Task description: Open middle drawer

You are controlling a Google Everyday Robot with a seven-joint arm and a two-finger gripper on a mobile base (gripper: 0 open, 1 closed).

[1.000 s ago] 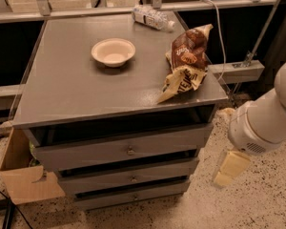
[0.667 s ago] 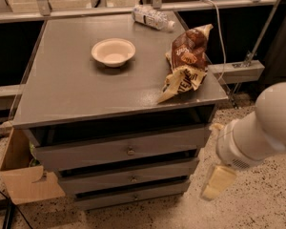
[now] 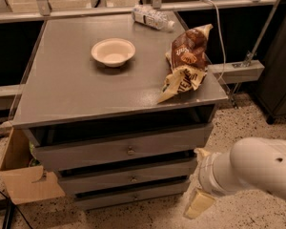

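Observation:
The grey cabinet has three drawer fronts stacked under its top. The middle drawer (image 3: 105,177) is the second front, of medium height, with a small round metal knob (image 3: 133,179) at its centre, and it looks shut. The taller top drawer (image 3: 86,152) is above it and the thin bottom drawer (image 3: 109,198) is below it. My gripper (image 3: 197,191) is on the white arm (image 3: 252,168) at the lower right. It sits low beside the cabinet's right front corner, at about the height of the middle and bottom drawers, to the right of the knob and apart from it.
On the cabinet top (image 3: 66,89) stand a white bowl (image 3: 113,51), a brown snack bag (image 3: 187,61) near the right front edge and a plastic bottle (image 3: 151,17) at the back. A cardboard box (image 3: 24,182) sits at the lower left. A speckled floor (image 3: 238,123) lies to the right.
The white arm and gripper have moved down and to the left, closer to the cabinet's lower right corner. The drawers and the things on top have not moved.

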